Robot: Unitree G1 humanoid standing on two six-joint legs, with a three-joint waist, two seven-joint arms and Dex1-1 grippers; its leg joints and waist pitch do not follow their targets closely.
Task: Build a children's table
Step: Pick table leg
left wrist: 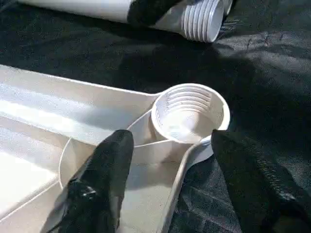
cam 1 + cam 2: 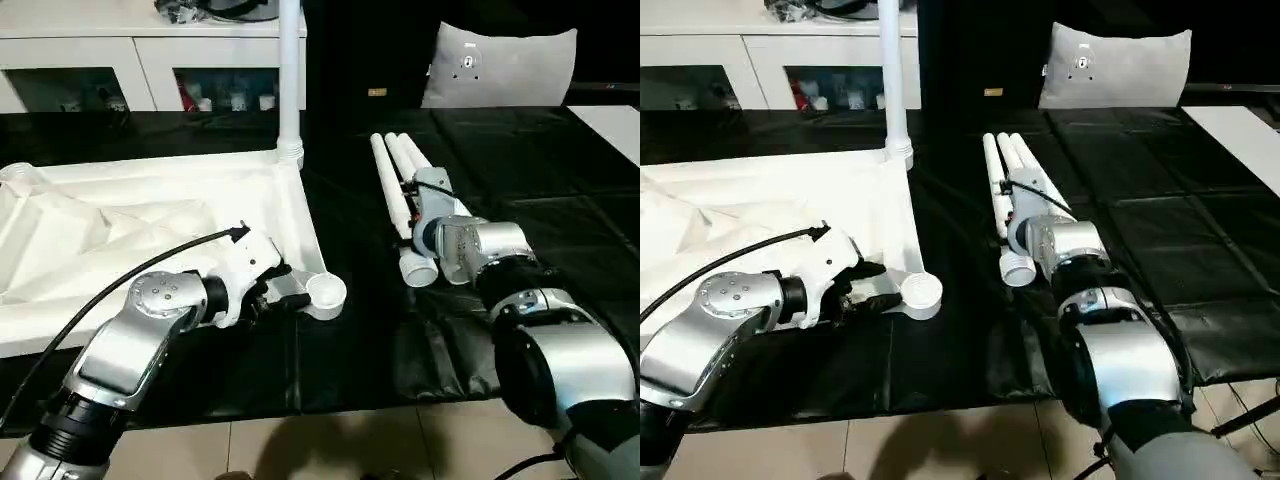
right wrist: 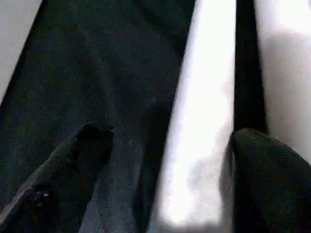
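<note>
The white table top (image 2: 150, 200) lies underside up on the black cloth at the left. One white leg (image 2: 289, 80) stands upright in its far right corner socket. Three more legs (image 2: 400, 175) lie side by side in the middle. My left gripper (image 1: 170, 141) is open at the near right corner socket (image 1: 189, 114), one finger over the table top beside the socket and the other outside the rim above the cloth. Over the lying legs, my right gripper (image 3: 170, 141) is open, its fingers either side of one leg (image 3: 204, 121).
A white cabinet (image 2: 140, 60) with glass doors stands along the back left, and a grey cushion (image 2: 500, 65) at the back right. The black cloth (image 2: 520, 170) ends near me at a tiled floor (image 2: 330, 440). A white panel edge (image 2: 615, 125) shows at the far right.
</note>
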